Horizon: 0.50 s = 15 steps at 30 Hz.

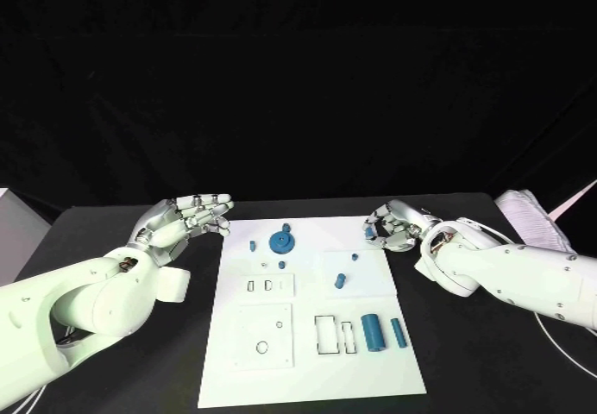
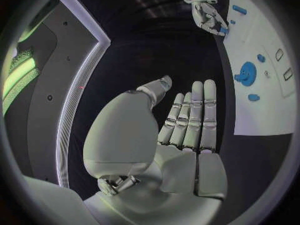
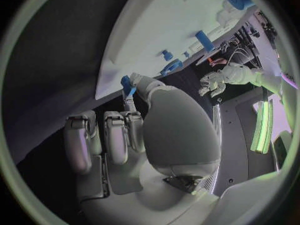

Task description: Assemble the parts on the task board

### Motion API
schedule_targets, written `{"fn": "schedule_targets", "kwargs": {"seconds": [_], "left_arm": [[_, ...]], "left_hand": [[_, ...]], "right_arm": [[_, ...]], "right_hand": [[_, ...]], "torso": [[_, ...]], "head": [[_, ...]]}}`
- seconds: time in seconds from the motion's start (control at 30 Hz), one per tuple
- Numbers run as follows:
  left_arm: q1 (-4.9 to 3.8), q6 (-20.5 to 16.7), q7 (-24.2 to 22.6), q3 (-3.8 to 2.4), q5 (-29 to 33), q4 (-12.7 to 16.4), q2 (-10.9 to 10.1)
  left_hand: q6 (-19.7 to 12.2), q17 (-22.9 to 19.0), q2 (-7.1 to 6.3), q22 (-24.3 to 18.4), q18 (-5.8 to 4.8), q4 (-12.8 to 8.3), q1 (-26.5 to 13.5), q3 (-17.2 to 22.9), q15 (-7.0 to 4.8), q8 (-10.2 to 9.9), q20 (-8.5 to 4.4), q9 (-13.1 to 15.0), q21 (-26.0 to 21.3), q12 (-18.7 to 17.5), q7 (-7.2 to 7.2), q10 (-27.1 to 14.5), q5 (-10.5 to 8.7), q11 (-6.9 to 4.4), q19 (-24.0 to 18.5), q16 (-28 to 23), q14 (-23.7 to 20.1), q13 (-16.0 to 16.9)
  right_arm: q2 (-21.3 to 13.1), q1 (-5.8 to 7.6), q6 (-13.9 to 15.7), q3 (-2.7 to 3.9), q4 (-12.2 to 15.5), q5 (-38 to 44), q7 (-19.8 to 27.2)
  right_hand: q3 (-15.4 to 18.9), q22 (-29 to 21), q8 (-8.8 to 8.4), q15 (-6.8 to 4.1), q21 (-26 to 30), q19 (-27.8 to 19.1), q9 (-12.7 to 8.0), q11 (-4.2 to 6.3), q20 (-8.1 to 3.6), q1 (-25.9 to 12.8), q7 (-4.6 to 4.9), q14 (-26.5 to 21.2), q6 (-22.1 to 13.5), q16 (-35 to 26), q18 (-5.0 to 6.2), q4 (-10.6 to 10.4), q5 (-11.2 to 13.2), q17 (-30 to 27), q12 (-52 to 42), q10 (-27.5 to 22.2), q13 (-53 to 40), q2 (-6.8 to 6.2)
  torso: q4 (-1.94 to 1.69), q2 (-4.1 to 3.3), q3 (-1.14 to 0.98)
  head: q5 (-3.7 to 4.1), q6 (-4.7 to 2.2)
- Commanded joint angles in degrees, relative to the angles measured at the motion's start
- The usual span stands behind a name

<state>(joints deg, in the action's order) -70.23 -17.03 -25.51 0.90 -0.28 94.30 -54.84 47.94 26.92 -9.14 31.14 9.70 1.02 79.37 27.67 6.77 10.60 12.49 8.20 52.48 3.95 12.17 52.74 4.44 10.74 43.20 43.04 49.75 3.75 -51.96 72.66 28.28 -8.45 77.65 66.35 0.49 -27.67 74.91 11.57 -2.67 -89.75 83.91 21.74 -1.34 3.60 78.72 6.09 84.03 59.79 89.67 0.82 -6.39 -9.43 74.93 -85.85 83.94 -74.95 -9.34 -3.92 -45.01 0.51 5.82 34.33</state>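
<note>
The white task board (image 1: 311, 362) lies in the middle of the black table. On it are a blue round part (image 1: 284, 240), a few small blue pegs (image 1: 340, 279) and two blue cylinders (image 1: 371, 332) near the rectangular slots. My right hand (image 1: 396, 226) hovers at the board's far right corner and pinches a small blue part (image 1: 371, 231) between thumb and finger; the right wrist view shows that part (image 3: 128, 85) at the fingertips, beside the board's edge (image 3: 125, 65). My left hand (image 1: 186, 220) is off the board's far left corner, fingers straight and apart, holding nothing (image 2: 184, 125).
The board (image 2: 262, 115) has empty rectangular and oval recesses (image 1: 264, 347) in its near half. A white box (image 1: 10, 233) stands at the table's left edge. A pale cloth-like object (image 1: 532, 220) lies at the right rim. Cables run by my right arm.
</note>
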Motion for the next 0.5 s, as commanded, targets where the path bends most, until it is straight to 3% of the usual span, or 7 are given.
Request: {"fn": "schedule_targets", "kwargs": {"seconds": [0.03,0.4,0.5], "left_arm": [[-0.05,1.0,-0.4,-0.04,-0.1,0.0,0.1],[-0.05,1.0,-0.5,-0.04,-0.1,0.0,0.1],[-0.05,1.0,-0.5,-0.04,-0.1,-0.1,0.1]], "left_hand": [[-0.5,-0.1,0.3,0.1,0.79,-0.3,-0.3,0.1,0.18,-0.2,-0.03,-0.1,0.2,0.0,1.06,-0.4,-0.29,-0.12,-0.5,0.3,-0.4,0.0],[-0.5,-0.1,0.3,0.1,0.79,-0.3,-0.3,0.1,0.18,-0.2,-0.03,-0.1,0.2,0.0,1.06,-0.4,-0.29,-0.12,-0.5,0.3,-0.4,0.0],[-0.5,-0.2,0.34,0.1,0.79,-0.4,-0.3,0.1,0.2,-0.2,0.0,-0.1,0.4,0.0,1.05,-0.6,-0.3,-0.1,-0.6,0.4,-0.4,0.0]], "right_arm": [[-0.1,0.02,0.6,0.06,0.2,0.5,0.1],[-0.1,0.05,0.8,0.1,0.6,0.5,0.1],[-0.3,0.18,1.0,0.17,1.0,0.5,0.0]], "right_hand": [[-0.3,15.1,4.06,0.0,-0.3,6.1,2.5,0.25,-0.14,0.3,-0.57,6.0,0.6,0.3,-0.82,-0.1,0.1,15.1,0.1,2.9,-11.5,0.69],[-0.4,15.1,4.15,-0.01,-0.3,6.1,2.5,0.27,-0.14,0.3,-0.58,6.0,0.6,0.3,-0.82,0.0,0.1,15.1,0.1,3.0,-11.5,0.69],[-0.4,15.1,4.19,-0.01,-0.3,6.1,2.5,0.28,-0.14,0.3,-0.59,6.0,0.6,0.3,-0.82,0.0,0.2,15.1,0.1,3.0,-11.5,0.69]], "torso": [[0.04,0.01,0.01],[-0.02,-0.01,0.02],[0.01,0.0,0.0]], "head": [[-0.13,-0.62],[-0.2,-1.0],[-0.15,-0.7]]}}
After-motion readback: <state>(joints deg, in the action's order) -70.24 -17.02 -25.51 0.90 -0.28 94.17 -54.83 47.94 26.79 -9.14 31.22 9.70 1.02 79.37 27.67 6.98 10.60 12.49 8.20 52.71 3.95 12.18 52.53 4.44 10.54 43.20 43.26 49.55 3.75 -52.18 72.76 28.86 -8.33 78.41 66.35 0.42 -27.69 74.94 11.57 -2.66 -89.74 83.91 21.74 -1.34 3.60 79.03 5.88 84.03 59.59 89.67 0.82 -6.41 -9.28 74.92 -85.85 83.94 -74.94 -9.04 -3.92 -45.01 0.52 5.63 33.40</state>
